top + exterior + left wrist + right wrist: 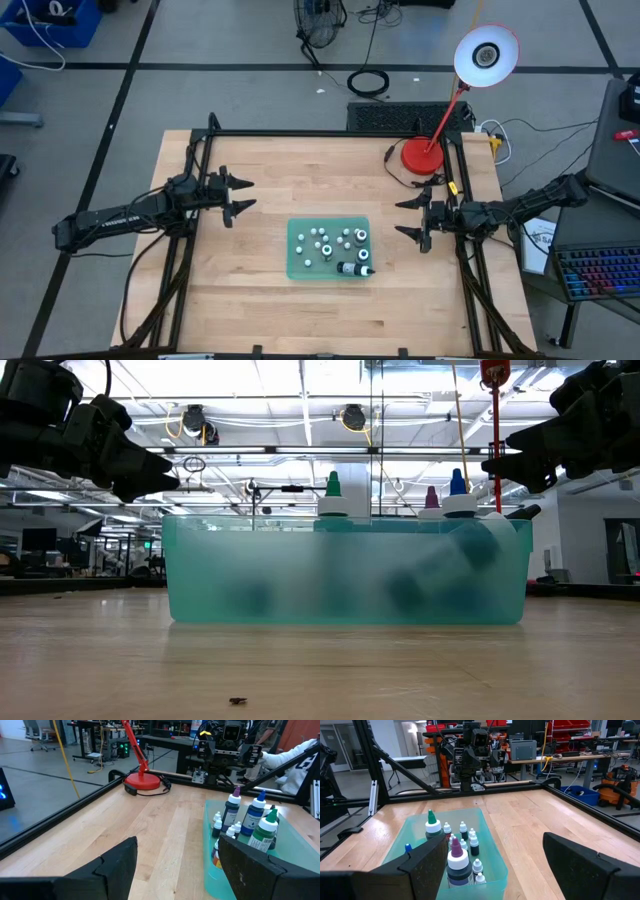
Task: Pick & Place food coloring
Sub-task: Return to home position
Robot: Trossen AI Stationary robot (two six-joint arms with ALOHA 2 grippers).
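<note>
The food coloring bottles (335, 249) stand and lie inside a translucent green tray (297, 266) at the table's middle, nearer the near edge. Most are tiny with white caps; a few bigger ones have green, blue and purple tops (255, 817) (455, 857). One bigger bottle lies on its side at the tray's near right corner (355, 268). My left gripper (240, 196) hovers open to the tray's left and a little farther back, above the table. My right gripper (411, 219) hovers open to the tray's right. Both show high above the tray in the low view (150, 470) (505, 465).
A red desk lamp's base (422, 155) sits at the table's far right corner, with its cord beside it and its white shade (486, 55) beyond the table. A black frame rail (330, 133) runs along the table's edges. Bare wood lies all round the tray.
</note>
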